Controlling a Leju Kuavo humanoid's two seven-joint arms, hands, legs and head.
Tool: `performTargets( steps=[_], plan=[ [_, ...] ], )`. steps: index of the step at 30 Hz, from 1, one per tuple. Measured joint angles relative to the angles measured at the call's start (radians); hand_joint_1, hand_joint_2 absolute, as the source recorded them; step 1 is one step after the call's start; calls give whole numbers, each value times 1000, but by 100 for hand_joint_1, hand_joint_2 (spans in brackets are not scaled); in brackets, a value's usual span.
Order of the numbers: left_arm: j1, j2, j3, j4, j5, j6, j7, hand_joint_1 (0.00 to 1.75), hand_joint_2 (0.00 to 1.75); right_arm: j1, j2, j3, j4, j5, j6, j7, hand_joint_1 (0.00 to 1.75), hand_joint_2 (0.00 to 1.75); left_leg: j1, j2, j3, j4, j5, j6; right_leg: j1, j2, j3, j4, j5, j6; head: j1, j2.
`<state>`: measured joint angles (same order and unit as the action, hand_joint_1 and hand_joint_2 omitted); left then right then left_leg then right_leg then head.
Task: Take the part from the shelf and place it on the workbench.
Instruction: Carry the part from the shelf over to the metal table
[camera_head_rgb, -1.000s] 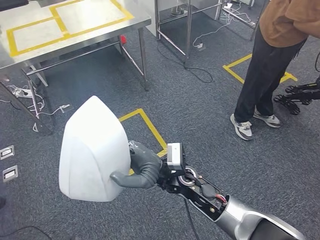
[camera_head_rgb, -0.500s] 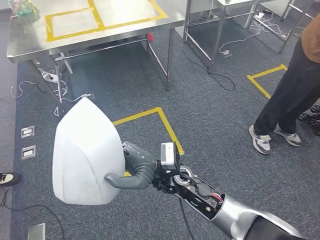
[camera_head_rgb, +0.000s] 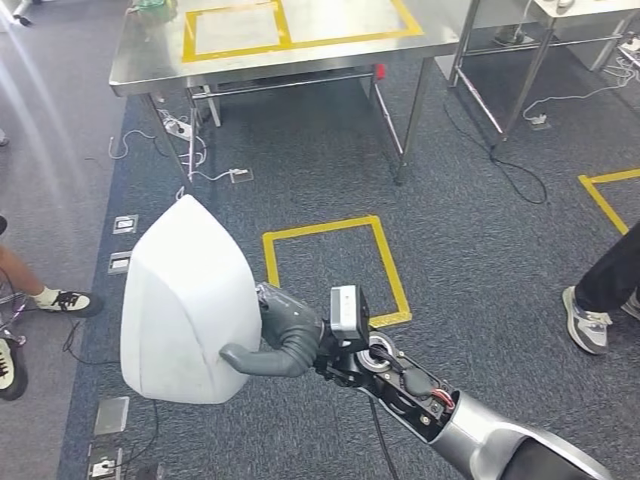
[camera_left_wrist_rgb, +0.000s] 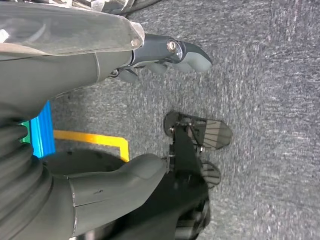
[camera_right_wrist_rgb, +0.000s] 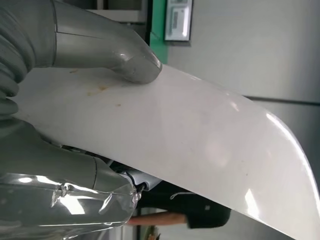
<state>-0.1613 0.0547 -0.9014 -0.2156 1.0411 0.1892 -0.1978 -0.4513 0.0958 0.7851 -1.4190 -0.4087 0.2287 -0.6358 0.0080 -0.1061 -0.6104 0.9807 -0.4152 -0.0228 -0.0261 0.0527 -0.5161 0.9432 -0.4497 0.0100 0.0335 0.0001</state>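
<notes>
Swinging round since a second ago, the camera now shows the steel workbench with yellow taped rectangles (camera_head_rgb: 302, 50) square ahead at the top of the head view, where before it sat off to the upper left; the person in dark trousers has slid to the right edge, only a shoe (camera_head_rgb: 587, 322) and trouser leg showing. Far left, other shoes (camera_head_rgb: 68, 299) stand on the grey floor. Next comes the large white rounded plastic shell part (camera_head_rgb: 185, 305), held in the air above the grey carpet, well short of the bench. The right hand (camera_head_rgb: 283, 335) grips its edge, thumb pressed on one face (camera_right_wrist_rgb: 139, 67) and fingers behind. A yellow tape square (camera_head_rgb: 336, 265) lies on the carpet beyond. The left hand (camera_left_wrist_rgb: 113, 125) hangs over the carpet, fingers apart, holding nothing.
</notes>
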Motion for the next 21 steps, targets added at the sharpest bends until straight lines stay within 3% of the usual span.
performTargets(
  steps=[2, 4, 5, 6, 9, 11, 15, 18, 21],
  plan=[
    [-5, -2, 0, 0, -1, 0, 0, 0, 175, -1, 1, 0, 1, -4, 8, 4, 175, 175, -1, 65, -60, 120, -60, -10, 2, -22, 3, -4, 1, -6, -15, 0],
    [-8, -3, 0, 0, -2, 0, 0, 0, 175, 2, 1, 0, 2, -3, 12, 10, 175, 175, 3, 95, -131, 253, -108, -17, 5, -41, 1, -4, 0, -8, -22, 0],
    [-8, -3, 0, 0, -2, 0, 0, 0, 175, 3, 1, 0, 3, -1, 12, 12, 175, 175, 5, 100, -143, 275, -108, -18, 6, -49, 1, -4, 0, -8, -23, 0],
    [-7, -3, 0, 0, -2, 0, 0, 0, 175, 3, 1, 1, 4, 0, 12, 13, 175, 175, 7, 101, -131, 254, -88, -19, 6, -54, 1, -4, 0, -8, -25, 0],
    [-7, -3, 0, 0, -2, 0, 1, 0, 175, 3, 1, 3, 4, 3, 12, 14, 175, 175, 6, 106, -12, 33, 2, -10, 8, -62, 3, -4, -3, -2, -29, 0],
    [-8, -4, 0, 0, -2, 0, 1, 0, 175, 2, 1, 4, 4, 3, 11, 14, 175, 175, 4, 107, 26, -38, 16, 1, 13, -63, 2, -2, -9, 5, -27, 0],
    [-7, -6, 0, 0, -3, 1, 1, 0, 175, 3, 1, 5, 4, 8, 11, 14, 175, 175, 3, 103, 31, -40, 13, 3, 17, -63, 7, -1, -15, -26, -16, 0],
    [-7, -5, 0, 0, -3, 1, 2, 0, 175, 3, 1, 6, 4, 19, 12, 15, 175, 175, 0, 103, 31, -40, 11, 11, 16, -63, 13, -10, -11, -15, -10, 0],
    [-7, -5, 0, 0, -3, 1, 2, 0, 175, 3, 1, 6, 4, 23, 13, 17, 175, 175, 0, 103, 31, -39, 10, 15, 15, -63, 18, -18, -9, 4, -8, 0]
  ],
)
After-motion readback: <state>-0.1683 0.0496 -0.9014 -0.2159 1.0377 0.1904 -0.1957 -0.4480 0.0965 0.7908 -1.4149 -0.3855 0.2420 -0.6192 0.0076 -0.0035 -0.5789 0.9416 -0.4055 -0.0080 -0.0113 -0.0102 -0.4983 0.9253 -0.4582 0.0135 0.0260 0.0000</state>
